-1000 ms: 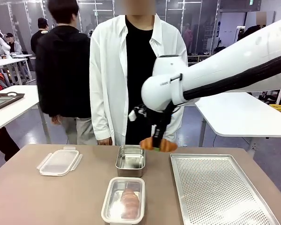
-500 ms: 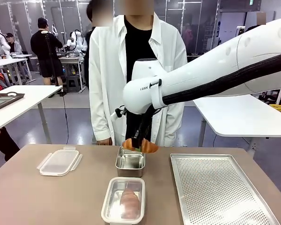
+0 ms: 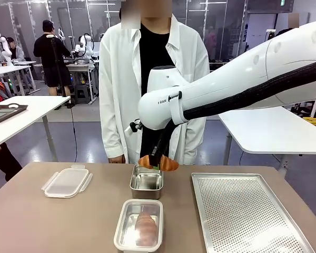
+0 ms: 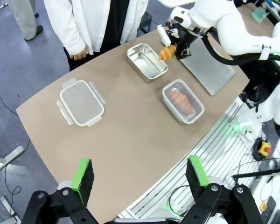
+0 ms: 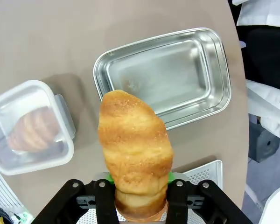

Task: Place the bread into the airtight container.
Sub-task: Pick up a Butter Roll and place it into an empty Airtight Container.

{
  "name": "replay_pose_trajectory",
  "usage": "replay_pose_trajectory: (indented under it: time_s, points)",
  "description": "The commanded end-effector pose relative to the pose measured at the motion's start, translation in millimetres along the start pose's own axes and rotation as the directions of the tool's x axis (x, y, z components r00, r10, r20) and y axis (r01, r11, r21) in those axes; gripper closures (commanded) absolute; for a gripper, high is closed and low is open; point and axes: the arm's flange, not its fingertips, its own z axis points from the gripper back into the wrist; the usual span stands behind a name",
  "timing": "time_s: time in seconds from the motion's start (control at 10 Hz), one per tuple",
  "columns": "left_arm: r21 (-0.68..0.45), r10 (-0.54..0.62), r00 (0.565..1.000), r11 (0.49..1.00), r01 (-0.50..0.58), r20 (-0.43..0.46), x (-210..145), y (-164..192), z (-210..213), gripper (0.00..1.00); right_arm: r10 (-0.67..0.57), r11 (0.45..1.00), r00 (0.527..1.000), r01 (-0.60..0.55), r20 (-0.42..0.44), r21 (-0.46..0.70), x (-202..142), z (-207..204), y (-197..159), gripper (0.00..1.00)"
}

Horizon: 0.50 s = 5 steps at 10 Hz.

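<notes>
Bread (image 3: 170, 165) hung pinched in the right claw (image 3: 158, 160), just over the far edge of the open steel box (image 3: 146, 193). One second before, it was more to the right, nearer the big tray (image 3: 242, 211); it had slid left. The left claw (image 4: 140, 172) stood spread wide, high above the table (image 4: 130, 135). The other bread (image 3: 145, 226) lay in the clear box (image 3: 139, 202).

In the right wrist view the bread (image 5: 135, 149) hides the pads of the right gripper (image 5: 137, 181) but for a green sliver, and the tray (image 5: 205, 170) is mostly behind that gripper. The other roll (image 3: 145, 227) looks hazy inside its box (image 3: 119, 232) in the front view
</notes>
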Motion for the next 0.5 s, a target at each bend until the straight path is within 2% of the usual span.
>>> replay_pose_trajectory:
  time_s: [0.0,0.1,0.2,0.4]
  points:
    - [-0.008,-0.018,1.000,1.000,0.018,-0.001,0,0,1,0.00,-0.001,1.000,1.000,0.001,-0.001,-0.001,0,0,-1,0.67]
    - [-0.008,-0.018,1.000,1.000,0.018,-0.001,0,0,1,0.00,-0.077,0.996,0.997,0.076,0.025,0.047,-1,-4,-8,0.67]
    - [-0.008,-0.018,1.000,1.000,0.018,-0.001,0,0,1,0.00,-0.172,0.984,0.985,0.170,0.023,0.043,2,-9,-14,0.67]
    - [-0.008,-0.018,1.000,1.000,0.018,-0.001,0,0,1,0.00,-0.386,0.922,0.916,0.382,0.107,0.061,12,-10,-18,0.67]
